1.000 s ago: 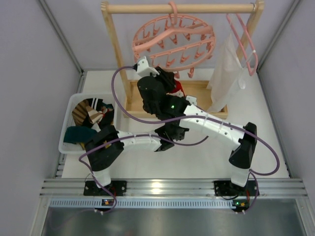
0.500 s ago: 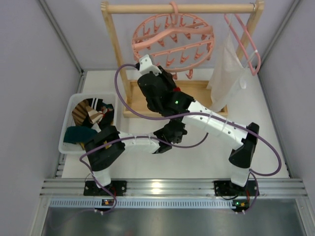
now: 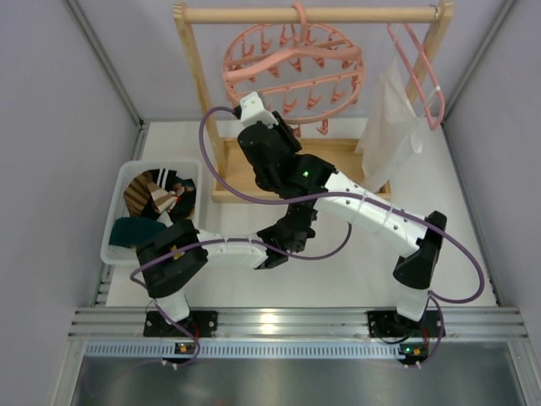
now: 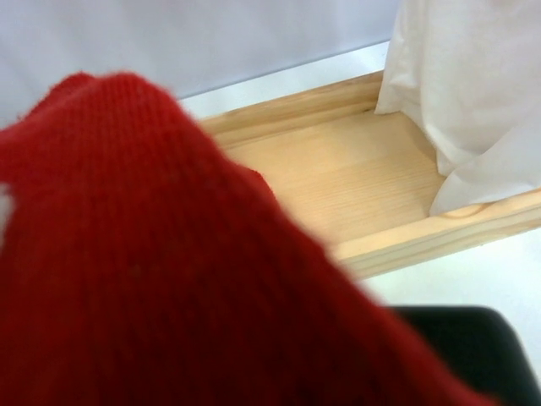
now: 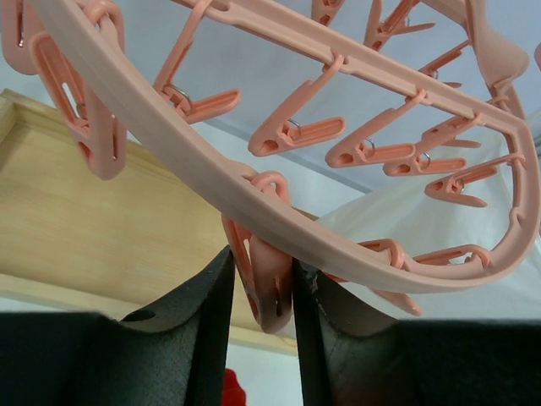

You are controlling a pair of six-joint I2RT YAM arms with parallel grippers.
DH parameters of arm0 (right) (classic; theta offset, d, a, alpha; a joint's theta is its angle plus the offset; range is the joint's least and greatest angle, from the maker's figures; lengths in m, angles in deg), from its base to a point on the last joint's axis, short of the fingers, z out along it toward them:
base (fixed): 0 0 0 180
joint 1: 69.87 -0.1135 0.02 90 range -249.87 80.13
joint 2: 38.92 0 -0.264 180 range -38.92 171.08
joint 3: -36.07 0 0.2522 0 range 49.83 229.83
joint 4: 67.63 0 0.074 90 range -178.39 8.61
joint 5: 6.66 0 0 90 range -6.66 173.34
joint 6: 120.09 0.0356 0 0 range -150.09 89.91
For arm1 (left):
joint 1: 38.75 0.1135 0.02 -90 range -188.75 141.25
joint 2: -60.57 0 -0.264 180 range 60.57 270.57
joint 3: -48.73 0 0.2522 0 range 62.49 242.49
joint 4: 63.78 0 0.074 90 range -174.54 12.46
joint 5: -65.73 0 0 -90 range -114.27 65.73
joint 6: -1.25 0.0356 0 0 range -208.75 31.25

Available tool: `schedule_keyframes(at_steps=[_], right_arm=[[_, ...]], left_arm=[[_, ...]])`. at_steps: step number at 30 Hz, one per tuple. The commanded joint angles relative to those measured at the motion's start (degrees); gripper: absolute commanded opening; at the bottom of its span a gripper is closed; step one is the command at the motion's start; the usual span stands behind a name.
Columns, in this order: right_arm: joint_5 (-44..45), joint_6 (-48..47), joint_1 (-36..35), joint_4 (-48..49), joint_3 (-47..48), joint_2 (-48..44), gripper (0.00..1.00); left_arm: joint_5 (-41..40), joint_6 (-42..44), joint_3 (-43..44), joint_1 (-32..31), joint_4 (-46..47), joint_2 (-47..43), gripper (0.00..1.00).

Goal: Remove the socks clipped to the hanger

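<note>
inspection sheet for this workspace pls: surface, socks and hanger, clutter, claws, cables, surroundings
surface: white table; the rack and bin stand on it
job's things: hanger hangs from the rack's top bar; red sock fills the left wrist view; striped sock and teal sock lie in the bin
clutter: white garment on plain hanger at the rack's right end
claws: left claw shut, seemingly on the red sock; right claw partly open around a clip
cables: purple cable loops beside the rack post; another runs along the left arm
surroundings: grey walls; metal rail at the near edge
</note>
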Motion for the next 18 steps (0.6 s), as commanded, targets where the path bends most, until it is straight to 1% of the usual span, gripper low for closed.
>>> schedule_keyframes(at_steps=[1, 2, 4, 5, 8, 9, 10, 11, 12, 13, 14, 15, 16, 17, 18], right_arm=[[-1.54, 2.62, 1.48, -0.65, 2.38, -2.44, 0.32], [-1.72, 3.32, 1.57, -0.83, 2.03, -2.62, 0.38], [-2.69, 4.28, 1.57, -1.09, 1.59, -2.88, 0.39], [-3.13, 4.73, 1.57, -1.35, 1.07, -3.32, 0.42], [-6.11, 7.27, 1.49, -2.84, 0.10, -4.55, 0.57], [-7.60, 7.89, 1.48, -3.20, -0.17, -4.90, 0.60], [-8.74, 9.46, 1.48, -3.81, -0.52, -5.17, 0.64], [-10.15, 10.17, 1.40, -5.21, -0.61, -5.95, 0.70], [-12.60, 10.79, 1.31, -5.57, -0.78, -6.40, 0.72], [-14.28, 11.75, 1.22, -6.01, -1.22, -7.44, 0.75], [-16.12, 12.20, 0.87, -6.54, -1.22, -7.89, 0.79], [-20.66, 12.90, 0.78, -8.02, -1.14, -9.03, 0.81], [-23.06, 12.90, 0.78, -8.73, -1.14, -9.56, 0.83], [-25.17, 14.64, 0.78, -10.22, -1.22, -10.09, 0.89], [-29.63, 15.18, 0.69, -10.67, -1.14, -10.79, 0.94]], left_arm=[[-2.66, -4.69, -4.10, -0.30, 0.33, -7.02, 0.00], [-2.75, -5.05, -5.16, -0.22, -0.55, -9.73, 0.00], [-2.92, -9.96, -8.33, -0.13, -3.71, -12.03, 0.00], [-3.71, -11.46, -9.29, -0.13, -5.20, -14.31, 0.00], [-5.11, -16.65, -13.16, -0.13, -10.39, -19.05, 0.00], [-5.29, -17.97, -14.82, -0.13, -12.14, -20.38, 0.00], [-5.30, -21.11, -15.54, 0.05, -15.81, -21.79, 0.00], [-5.47, -22.71, -16.24, 0.66, -17.85, -24.67, 0.00], [-5.30, -24.03, -17.47, 1.01, -19.44, -26.09, 0.00], [-5.38, -26.31, -18.00, 1.80, -23.54, -28.89, 0.00], [-5.91, -27.81, -18.18, 2.33, -26.02, -30.14, 0.00], [-6.17, -29.48, -18.62, 2.77, -27.87, -31.46, 0.00], [-6.52, -30.36, -18.71, 3.56, -29.98, -34.08, 0.00], [-6.88, -31.42, -18.88, 3.91, -34.09, -35.41, 0.00], [-7.05, -33.60, -18.97, 4.26, -36.57, -36.73, 0.00]])
